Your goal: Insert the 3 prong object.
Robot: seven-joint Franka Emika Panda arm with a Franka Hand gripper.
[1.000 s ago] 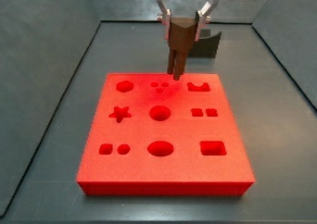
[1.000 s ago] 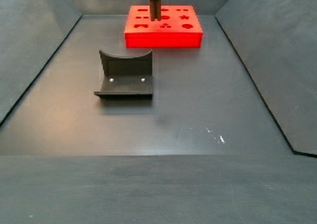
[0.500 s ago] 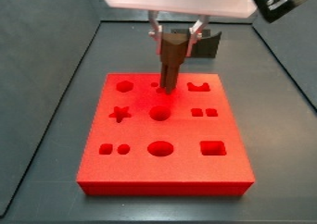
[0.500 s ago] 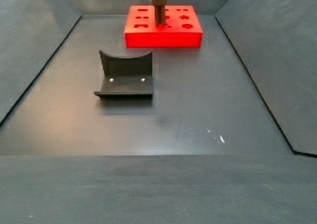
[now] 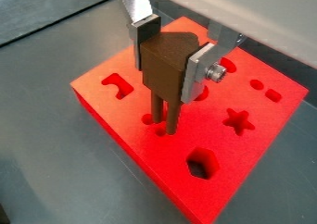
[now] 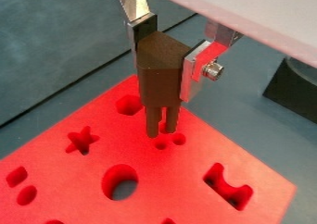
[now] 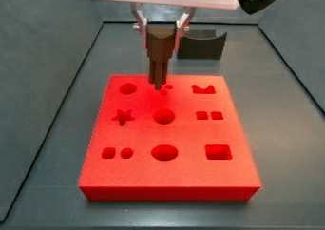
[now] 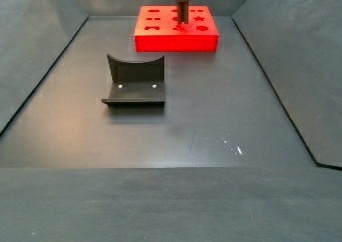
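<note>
The two-finger silver gripper (image 5: 170,54) is clamping the slim dark brown three-pronged peg (image 6: 160,70) upright, prongs above and beside the small hole cluster on the red foam board (image 7: 237,180); lining the prongs up with the holes, then pressing straight down, untilted, seems best.

The 3 prong object (image 5: 164,66) stands straight up, held by the gripper (image 5: 171,56).
It is a slim dark brown peg, and its thin prongs point down, with the tips above and beside small holes in the red board (image 5: 260,144).
</note>
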